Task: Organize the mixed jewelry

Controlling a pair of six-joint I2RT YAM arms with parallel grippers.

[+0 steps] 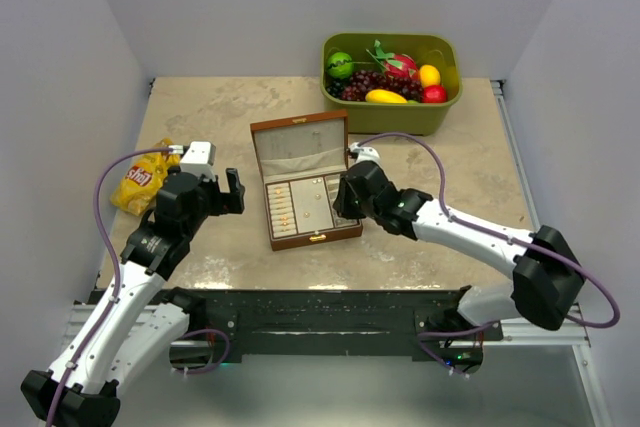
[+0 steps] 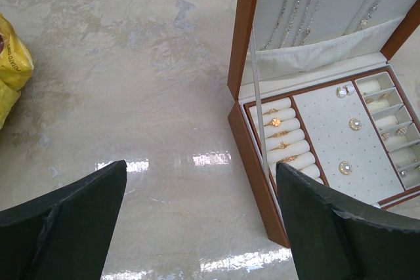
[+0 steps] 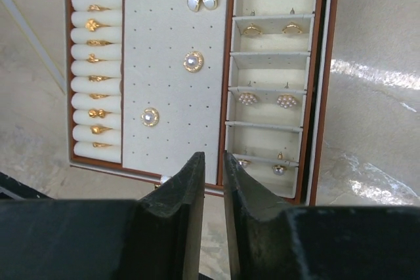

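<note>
The jewelry lies in an open brown wooden box (image 1: 322, 237) with cream compartments: gold rings (image 3: 96, 63) in the left rolls, round pearl studs (image 3: 193, 61) on the middle pad, and small earrings (image 3: 268, 99) in the right cells. Thin chains (image 2: 295, 4) hang in the lid. My right gripper (image 3: 213, 159) hovers over the box's near edge, at the divider between pad and cells; its jaws stand a narrow gap apart with nothing between them. My left gripper (image 2: 200, 227) is wide open over bare table just left of the box (image 2: 252, 181).
A green bin (image 1: 390, 117) of plastic fruit stands at the back right. A yellow snack bag (image 1: 145, 177) lies at the left, also in the left wrist view (image 2: 10, 70). White walls close in three sides.
</note>
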